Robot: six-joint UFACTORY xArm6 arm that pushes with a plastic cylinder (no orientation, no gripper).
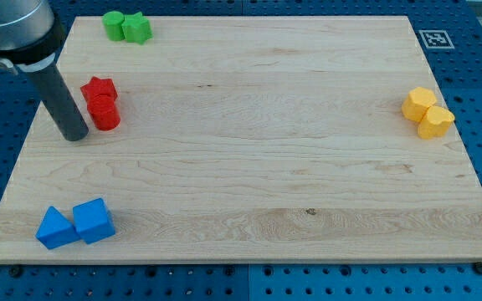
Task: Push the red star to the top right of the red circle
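Note:
The red star (99,88) lies near the board's left edge, touching the red circle (105,114) just below it. The star sits slightly to the left of the circle's top. My tip (75,135) rests on the board just left of the red circle and a little below it, close to it but with a small gap.
A green circle (113,23) and a green star-like block (136,28) touch at the view's top left. A blue triangle (55,228) and a blue cube (94,221) sit at bottom left. Two yellow blocks (428,112) sit at the right. The wooden board (266,167) lies on a blue pegboard.

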